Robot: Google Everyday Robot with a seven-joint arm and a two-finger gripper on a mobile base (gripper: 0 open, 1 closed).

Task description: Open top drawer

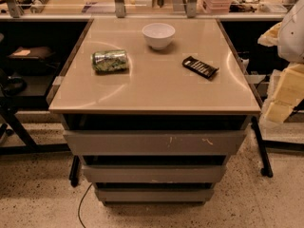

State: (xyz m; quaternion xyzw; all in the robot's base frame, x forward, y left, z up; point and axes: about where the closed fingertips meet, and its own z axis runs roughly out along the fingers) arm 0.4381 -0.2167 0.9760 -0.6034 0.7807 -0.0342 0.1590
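The top drawer (154, 142), wide, grey, scratched front, sits seemingly closed under the tabletop (156, 87).

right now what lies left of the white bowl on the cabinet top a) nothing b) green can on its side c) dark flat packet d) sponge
B: the green can lies on its side left of the white bowl; the gripper is partly in view.

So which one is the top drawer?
Find the tan-topped cabinet in the middle. Of its three grey drawer fronts, the top drawer is the highest and widest, with pale scratches near its right. The gripper is partly in view.
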